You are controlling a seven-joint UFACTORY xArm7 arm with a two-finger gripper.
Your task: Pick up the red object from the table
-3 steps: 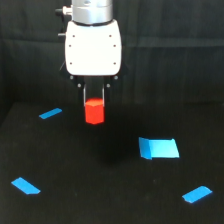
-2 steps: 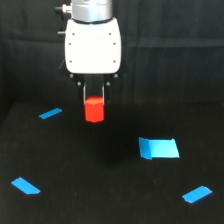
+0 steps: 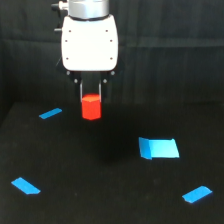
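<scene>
The red object (image 3: 91,107) is a small red-orange stubby block held between the two thin dark fingers of my gripper (image 3: 91,100). The gripper hangs from the white gripper head (image 3: 89,42) at the upper middle of the exterior view. The jaws are shut on the upper part of the block, which hangs below the fingertips. The block appears lifted a little above the black table (image 3: 100,170); a faint dark shadow lies on the table below it.
Several blue tape pieces lie on the table: a thin strip (image 3: 50,113) at the left, a larger patch (image 3: 159,148) at the right, one (image 3: 26,185) at the lower left, one (image 3: 197,193) at the lower right. A black curtain (image 3: 170,50) hangs behind.
The gripper and the red object have risen slightly; the block sits a little higher in the view than a second ago. The jaws stay shut on it.
</scene>
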